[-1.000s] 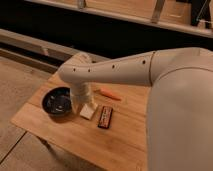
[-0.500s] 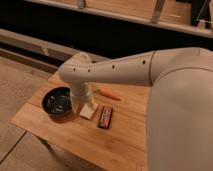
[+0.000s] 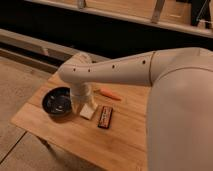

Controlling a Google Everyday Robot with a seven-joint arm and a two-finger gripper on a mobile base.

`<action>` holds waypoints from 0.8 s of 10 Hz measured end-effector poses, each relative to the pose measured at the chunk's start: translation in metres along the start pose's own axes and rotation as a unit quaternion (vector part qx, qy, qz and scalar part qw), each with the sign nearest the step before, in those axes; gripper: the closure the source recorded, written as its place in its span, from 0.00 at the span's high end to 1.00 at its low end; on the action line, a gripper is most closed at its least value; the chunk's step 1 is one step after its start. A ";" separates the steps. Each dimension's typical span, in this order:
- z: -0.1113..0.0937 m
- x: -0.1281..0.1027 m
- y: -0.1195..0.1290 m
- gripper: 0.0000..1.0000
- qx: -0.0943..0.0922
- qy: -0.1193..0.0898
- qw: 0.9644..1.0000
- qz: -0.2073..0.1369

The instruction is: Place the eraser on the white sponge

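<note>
Eraser (image 3: pixel 105 117) lies flat on the table (image 3: pixel 60 136) just right of the white sponge (image 3: pixel 88 111), beside it, not on it. Dark bowl (image 3: pixel 56 101) is left of the sponge and an orange carrot (image 3: pixel 110 94) is behind-right of it, with the arm (image 3: pixel 115 75) arching over that side. Gripper (image 3: pixel 80 105) hangs near the sponge and bowl, well above the table; can't tell its opening, but it isn't touching the sponge.

Dark, reddish-striped eraser (image 3: pixel 105 117); cream sponge (image 3: pixel 88 111); seemingly white gripper (image 3: pixel 80 104) beside sponge.

smooth matt plastic jaws hang near glossy bowl (image 3: pixel 56 101) and soft white sponge (image 3: pixel 88 111) on matt wood table (image 3: pixel 125 140).
</note>
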 end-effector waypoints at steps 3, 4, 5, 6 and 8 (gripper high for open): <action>0.000 0.000 0.000 0.65 0.000 0.000 1.000 0.000; 0.000 0.000 0.000 0.65 0.000 0.000 1.000 0.000; 0.000 0.000 0.000 0.65 0.000 0.000 1.000 0.000; 0.000 0.000 0.000 0.65 0.000 0.000 1.000 0.000; -0.001 -0.002 0.000 0.65 0.000 -0.003 1.000 0.002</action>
